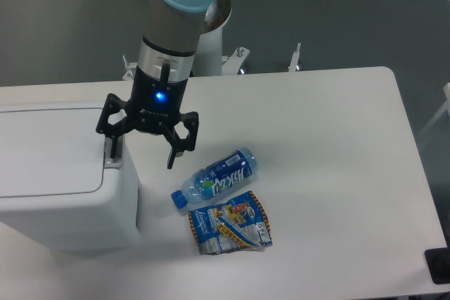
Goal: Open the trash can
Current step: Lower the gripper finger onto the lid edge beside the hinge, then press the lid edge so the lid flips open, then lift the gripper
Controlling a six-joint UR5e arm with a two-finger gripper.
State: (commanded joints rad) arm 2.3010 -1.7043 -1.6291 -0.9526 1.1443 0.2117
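- The jaws of the black two-finger gripper (141, 154) stand wide apart, pointing down, with nothing clamped between them.
- One finger hangs at the right edge of the large boxy white plastic trash can (67, 209), at the small grey rectangular tab (112, 163) on the lid's right rim; whether it touches the tab cannot be told.
- The other finger hangs clear of the bin, over the white bench (337, 173), its tip just right of the trash can's side wall.
- The trash can sits under and to the left of the jaws, filling the left part of the bench; its flat white lid (49, 152) lies shut and level.
- A blue light glows on the gripper body above the jaws, and the grey and pale-blue arm (179, 5) rises from it toward the top of the view.
- To the lower right of the jaws, close by, lies a clear plastic bottle with a blue label and blue cap (216, 178), on its side, cap end pointing toward the trash can.
- Just below the bottle, touching or nearly touching it, lies a crumpled blue and orange snack wrapper (230, 224), flat on the bench.
- Both lie apart from the trash can.
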